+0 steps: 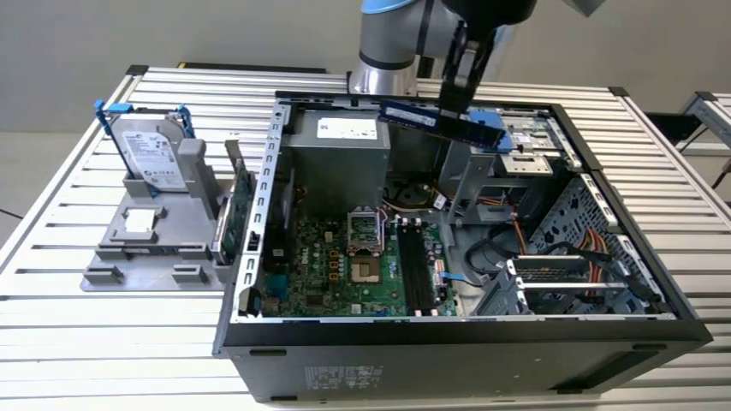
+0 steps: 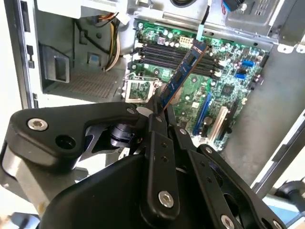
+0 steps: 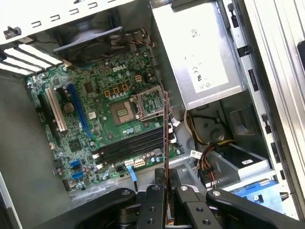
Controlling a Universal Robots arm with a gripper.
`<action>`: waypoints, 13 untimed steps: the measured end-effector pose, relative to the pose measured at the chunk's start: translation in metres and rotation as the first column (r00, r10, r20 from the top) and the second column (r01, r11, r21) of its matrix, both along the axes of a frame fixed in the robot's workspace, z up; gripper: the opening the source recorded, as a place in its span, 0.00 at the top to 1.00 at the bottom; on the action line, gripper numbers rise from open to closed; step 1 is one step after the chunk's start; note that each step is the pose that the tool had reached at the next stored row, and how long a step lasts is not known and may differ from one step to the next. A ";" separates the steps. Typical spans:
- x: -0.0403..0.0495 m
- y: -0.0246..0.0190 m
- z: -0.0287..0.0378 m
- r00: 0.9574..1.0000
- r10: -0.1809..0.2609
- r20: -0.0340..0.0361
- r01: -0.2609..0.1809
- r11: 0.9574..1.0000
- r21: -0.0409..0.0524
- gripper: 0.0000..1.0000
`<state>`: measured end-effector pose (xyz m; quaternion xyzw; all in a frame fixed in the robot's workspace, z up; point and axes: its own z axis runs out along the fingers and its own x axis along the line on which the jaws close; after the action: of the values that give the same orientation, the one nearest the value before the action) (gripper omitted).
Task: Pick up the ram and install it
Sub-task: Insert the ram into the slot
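Note:
The ram (image 1: pixel 440 122) is a long dark blue stick, held level in the air above the rear of the open computer case (image 1: pixel 457 330). My gripper (image 1: pixel 457 110) comes down from above and is shut on the stick's middle. In the second wrist view the ram (image 2: pixel 183 71) slants out from between the black fingers (image 2: pixel 155 138) of the gripper (image 2: pixel 159 112), over the green motherboard (image 2: pixel 228 90). In the first wrist view the ram (image 3: pixel 166 138) appears edge-on above the gripper (image 3: pixel 166 191). The black memory slots (image 1: pixel 417 274) (image 2: pixel 176 52) (image 3: pixel 133 145) lie well below the stick.
A silver hard drive with blue rails (image 1: pixel 154 150) stands in a grey fixture (image 1: pixel 149 248) at the exterior view's left. A green card (image 1: pixel 226 224) leans beside the case wall. Inside the case are the power supply (image 1: pixel 337 154), cables (image 1: pixel 560 248) and a drive cage (image 1: pixel 571 287).

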<state>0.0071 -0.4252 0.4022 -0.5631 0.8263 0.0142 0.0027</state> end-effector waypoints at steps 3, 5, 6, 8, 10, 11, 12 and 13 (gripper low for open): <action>0.0000 0.0000 0.0000 0.999 -0.044 0.000 0.044 0.999 0.000 1.00; 0.0000 0.0000 0.0000 0.997 -0.073 0.000 0.073 0.997 0.000 1.00; 0.0000 0.0000 0.0000 0.996 -0.087 0.000 0.087 0.996 0.000 1.00; 0.0000 0.0000 0.0000 0.993 -0.116 0.000 0.116 0.993 0.000 1.00; 0.0000 0.0000 0.0000 0.989 -0.145 0.000 0.145 0.989 0.000 1.00; 0.0000 0.0000 0.0000 0.987 -0.160 -0.001 0.160 0.987 0.000 1.00; 0.0000 0.0000 0.0000 0.985 -0.173 0.000 0.173 0.985 0.000 1.00; 0.0000 0.0000 0.0000 0.982 -0.187 0.000 0.187 0.982 0.000 1.00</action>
<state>0.0071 -0.4252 0.4022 -0.4830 0.8755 0.0140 0.0038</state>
